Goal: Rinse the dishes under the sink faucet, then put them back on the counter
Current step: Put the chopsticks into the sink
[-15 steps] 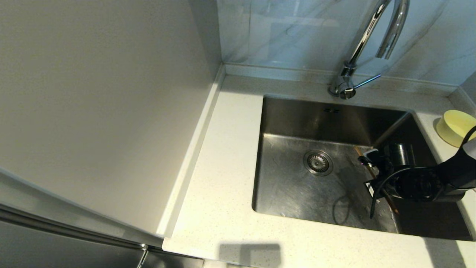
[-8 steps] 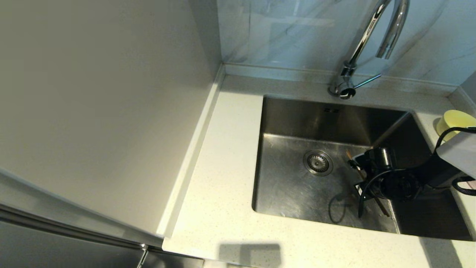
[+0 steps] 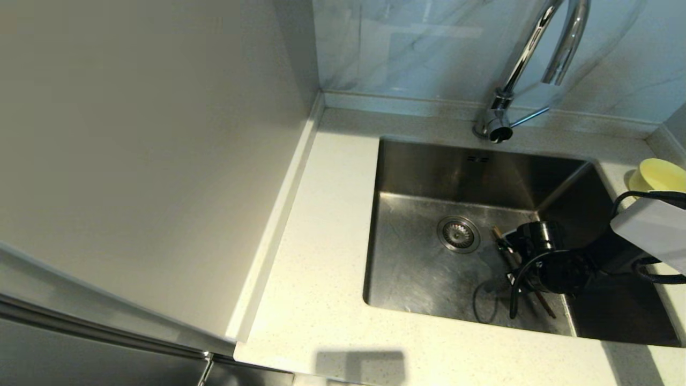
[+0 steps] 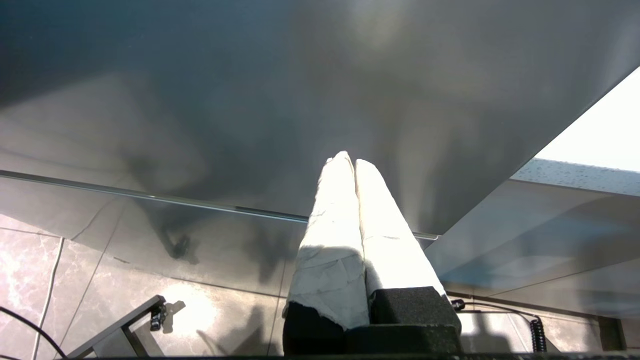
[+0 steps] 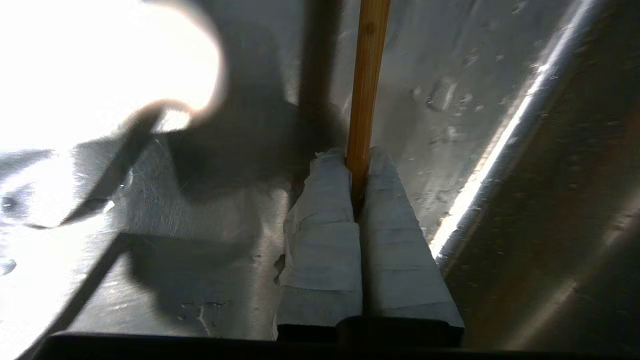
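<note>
**Chopsticks held in sink**

Chopsticks: pinched between closed right gripper fingers, low inside sink, now nearer the drain than a second ago. Yellow-green bowl: counter, right of sink. Left gripper: closed, empty. No legible writing.

Right arm — a pale grey-white forearm shell leading into a black, rounded wrist housing, with black cables looping beside it. Right gripper and left gripper — each bears two tapered fingers wrapped in creased whitish tape, set on black block mounts.
</note>
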You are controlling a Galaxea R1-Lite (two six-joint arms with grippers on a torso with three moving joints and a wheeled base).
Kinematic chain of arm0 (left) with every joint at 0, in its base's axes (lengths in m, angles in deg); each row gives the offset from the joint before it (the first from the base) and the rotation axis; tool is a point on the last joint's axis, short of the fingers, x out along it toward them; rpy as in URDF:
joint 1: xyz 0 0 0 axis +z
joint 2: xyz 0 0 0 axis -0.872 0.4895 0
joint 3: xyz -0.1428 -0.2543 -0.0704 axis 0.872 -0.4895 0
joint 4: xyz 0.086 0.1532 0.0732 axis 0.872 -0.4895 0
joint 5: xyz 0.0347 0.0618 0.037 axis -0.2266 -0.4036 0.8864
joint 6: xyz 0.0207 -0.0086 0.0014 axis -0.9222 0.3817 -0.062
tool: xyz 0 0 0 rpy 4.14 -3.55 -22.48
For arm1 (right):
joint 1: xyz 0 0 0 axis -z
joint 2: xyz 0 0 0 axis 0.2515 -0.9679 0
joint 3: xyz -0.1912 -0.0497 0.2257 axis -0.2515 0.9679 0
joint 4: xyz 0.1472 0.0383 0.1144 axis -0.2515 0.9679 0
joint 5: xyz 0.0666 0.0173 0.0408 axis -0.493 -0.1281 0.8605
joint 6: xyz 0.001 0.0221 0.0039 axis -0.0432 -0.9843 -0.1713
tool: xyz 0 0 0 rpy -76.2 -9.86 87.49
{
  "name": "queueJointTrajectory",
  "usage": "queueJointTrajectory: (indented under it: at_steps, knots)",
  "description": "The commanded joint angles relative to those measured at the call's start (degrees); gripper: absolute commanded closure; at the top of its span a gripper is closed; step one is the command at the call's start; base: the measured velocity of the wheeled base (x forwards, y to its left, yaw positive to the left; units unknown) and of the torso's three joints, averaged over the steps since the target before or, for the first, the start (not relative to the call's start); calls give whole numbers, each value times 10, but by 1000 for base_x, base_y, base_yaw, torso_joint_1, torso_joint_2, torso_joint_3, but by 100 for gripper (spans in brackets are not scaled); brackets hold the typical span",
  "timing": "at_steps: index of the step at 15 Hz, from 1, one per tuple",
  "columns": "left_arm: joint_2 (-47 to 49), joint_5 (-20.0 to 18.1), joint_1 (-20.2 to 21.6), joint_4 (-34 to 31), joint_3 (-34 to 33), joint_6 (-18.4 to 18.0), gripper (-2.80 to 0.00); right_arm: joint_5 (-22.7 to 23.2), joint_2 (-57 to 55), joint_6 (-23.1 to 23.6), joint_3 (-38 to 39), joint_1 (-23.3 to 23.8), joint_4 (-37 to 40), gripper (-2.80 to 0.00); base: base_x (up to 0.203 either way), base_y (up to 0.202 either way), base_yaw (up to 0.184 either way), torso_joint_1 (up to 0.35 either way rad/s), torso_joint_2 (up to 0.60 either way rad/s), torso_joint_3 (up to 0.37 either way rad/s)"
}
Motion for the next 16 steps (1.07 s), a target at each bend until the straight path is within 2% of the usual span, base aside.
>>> queueJointTrajectory:
  at_steps: [1, 16]
  knots:
    - [-2, 0, 0, 0, 0, 0, 0, -1, -16, 1, -1, 0, -2, 0, 0, 0, 0, 0, 0, 0]
    - [-2, 0, 0, 0, 0, 0, 0, -17, -29, 0, -10, -4, -3, 0, 0, 0, 0, 0, 0, 0]
